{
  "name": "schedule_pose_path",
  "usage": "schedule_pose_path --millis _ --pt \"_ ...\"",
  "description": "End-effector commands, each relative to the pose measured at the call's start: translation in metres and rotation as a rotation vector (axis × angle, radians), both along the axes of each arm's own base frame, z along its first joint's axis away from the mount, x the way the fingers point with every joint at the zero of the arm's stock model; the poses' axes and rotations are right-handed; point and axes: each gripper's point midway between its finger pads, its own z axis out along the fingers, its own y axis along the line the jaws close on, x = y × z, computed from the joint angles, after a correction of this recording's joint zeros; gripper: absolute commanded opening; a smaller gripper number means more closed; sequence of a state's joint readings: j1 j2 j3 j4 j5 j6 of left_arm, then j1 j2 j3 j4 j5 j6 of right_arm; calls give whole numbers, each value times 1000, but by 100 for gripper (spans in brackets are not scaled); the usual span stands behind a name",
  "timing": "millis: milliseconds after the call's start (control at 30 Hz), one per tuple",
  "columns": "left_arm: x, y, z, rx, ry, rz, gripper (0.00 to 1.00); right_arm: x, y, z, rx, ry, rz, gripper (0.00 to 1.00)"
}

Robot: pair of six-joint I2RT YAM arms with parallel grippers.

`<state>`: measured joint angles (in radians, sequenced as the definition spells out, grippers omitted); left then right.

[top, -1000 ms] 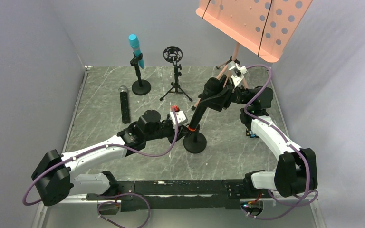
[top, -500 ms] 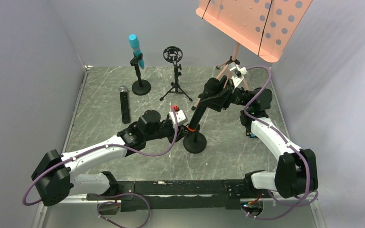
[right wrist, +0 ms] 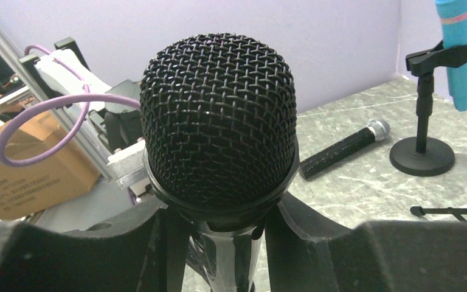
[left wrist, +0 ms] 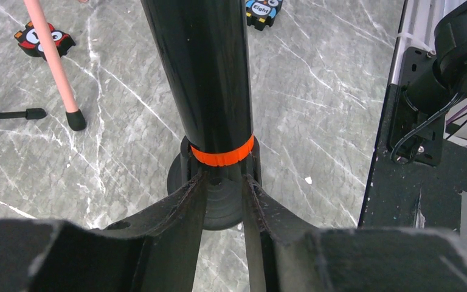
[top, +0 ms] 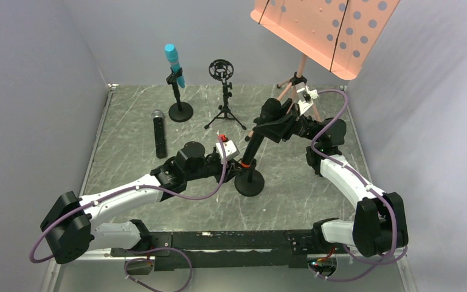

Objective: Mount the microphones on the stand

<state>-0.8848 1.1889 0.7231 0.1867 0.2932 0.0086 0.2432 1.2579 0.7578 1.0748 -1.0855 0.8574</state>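
Top external, black mic tilted, orange end down

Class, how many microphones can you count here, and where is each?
3. The cyan microphone sits clipped in the back-left stand; the silver-headed microphone lies flat on the table; the orange-ringed black microphone meets the centre stand, gripped by the right gripper. None appears hidden.

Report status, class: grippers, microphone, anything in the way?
Right gripper shut on black microphone, below head. Left gripper straddles stand top, grip unclear. Orange band at stand top. No obstruction seen.
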Motion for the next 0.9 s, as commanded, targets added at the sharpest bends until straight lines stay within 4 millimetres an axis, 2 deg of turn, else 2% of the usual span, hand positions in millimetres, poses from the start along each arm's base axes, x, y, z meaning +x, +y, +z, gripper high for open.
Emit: schedule_pose_path --millis 0,333,500,867 --pt "-5 -5 -17 2 67 -8 40 0 1 -4 -1 -49 -29 0" --pt "-6 -4 -25 -24 113 21 40 4 1 -3 18 -41 -66 0" --pt "-9 -1 -31 -39 149 39 40 -5 2 -17 -7 -12 -45 0" --pt "-6 2 -35 -37 171 76 39 -29 6 -32 -44 31 56 0"
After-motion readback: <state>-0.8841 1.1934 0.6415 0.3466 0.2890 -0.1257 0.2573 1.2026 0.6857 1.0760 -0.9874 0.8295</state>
